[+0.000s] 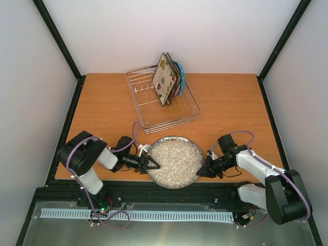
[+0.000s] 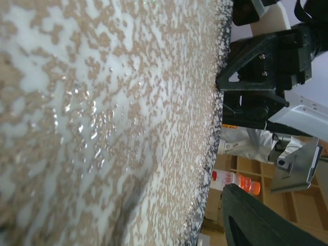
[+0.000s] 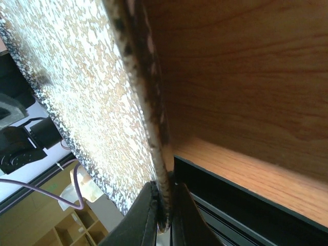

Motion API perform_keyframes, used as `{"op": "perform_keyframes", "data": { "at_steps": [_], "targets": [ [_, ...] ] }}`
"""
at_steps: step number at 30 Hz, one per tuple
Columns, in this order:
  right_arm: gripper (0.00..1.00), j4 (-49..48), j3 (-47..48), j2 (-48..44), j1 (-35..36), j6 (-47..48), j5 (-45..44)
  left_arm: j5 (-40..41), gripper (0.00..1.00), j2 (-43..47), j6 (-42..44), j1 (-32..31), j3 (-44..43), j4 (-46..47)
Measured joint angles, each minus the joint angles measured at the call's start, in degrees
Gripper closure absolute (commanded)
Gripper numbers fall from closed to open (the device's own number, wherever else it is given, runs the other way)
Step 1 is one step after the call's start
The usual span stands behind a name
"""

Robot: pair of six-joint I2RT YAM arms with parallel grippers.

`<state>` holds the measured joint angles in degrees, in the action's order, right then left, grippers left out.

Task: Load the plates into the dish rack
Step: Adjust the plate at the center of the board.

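Loading the last piece looks to be the step in hand: the grey plate (image 1: pixel 173 160) sits at the middle of the table's (image 1: pixel 102 102) near edge, close in front of the rack (image 1: pixel 139 105) at the middle of the far edge. The right gripper (image 1: pixel 204 170) is pressed together on the plate's right rim; the right wrist view shows its fingers (image 3: pixel 146 215) pinching the dark lip, with the wood beside it. The left gripper (image 1: pixel 152 164) is spread, its tips at the plate's left rim. The left wrist view is filled by the speckled face, with one finger (image 2: pixel 256 220) off the edge; whether the other touches the plate I cannot tell, nor whether the plate lies flat or is tipped off the wood. At the rack's right end the square plates (image 1: pixel 165 79) lean upright, with the blue plate (image 1: pixel 180 76) just behind them; free tines (image 1: pixel 141 88) stand to their left.

The next move, as I judge it, calls for raising the plate on edge, carrying it over the rack's near wall and lowering it between free tines beside the square plates. A one-sided pinch on a wide glazed rim may let it swing or slip, so a second hold from the left gripper would steady it, and the path should stay off the standing plates
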<state>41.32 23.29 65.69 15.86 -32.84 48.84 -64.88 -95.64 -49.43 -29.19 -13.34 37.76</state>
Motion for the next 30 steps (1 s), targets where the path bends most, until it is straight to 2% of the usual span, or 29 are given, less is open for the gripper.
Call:
{"op": "perform_keyframes", "data": {
  "at_steps": [3,7,8,12,15,17,20,25,30],
  "targets": [
    [0.97,-0.59,0.76,0.31,0.63,-0.33,0.09,1.77,0.72,-1.64,-2.32,-0.72,0.24,2.23],
    [0.97,0.20,1.77,0.31,0.94,-1.18,-0.09,6.14,0.96,-1.57,-3.65,-1.44,1.79,6.10],
    [0.97,0.96,1.70,0.37,0.96,-1.01,-0.83,6.91,0.99,-1.51,-5.20,-1.22,2.34,7.21],
    [0.97,3.26,1.77,0.13,1.92,1.99,-1.33,7.89,0.99,1.53,-8.41,-1.73,4.79,11.63],
    [0.97,4.22,2.67,-1.05,2.51,3.67,-0.72,9.92,0.99,8.09,-9.31,-2.05,7.04,8.92],
    [0.96,5.07,3.48,-2.27,2.56,4.87,-0.48,11.43,0.99,15.06,-8.85,-2.36,7.28,3.65],
    [0.86,6.51,4.85,-4.09,2.56,6.45,-0.46,13.03,1.00,23.76,-7.78,-2.58,6.80,-4.72],
    [0.62,9.92,7.43,-5.92,3.30,10.62,-1.18,15.08,0.99,35.45,-7.63,-3.43,5.90,-17.07],
    [0.46,11.76,12.11,-8.81,3.32,12.79,-0.59,20.41,0.99,46.31,-9.79,-3.45,9.20,-33.07]
  ]
}}
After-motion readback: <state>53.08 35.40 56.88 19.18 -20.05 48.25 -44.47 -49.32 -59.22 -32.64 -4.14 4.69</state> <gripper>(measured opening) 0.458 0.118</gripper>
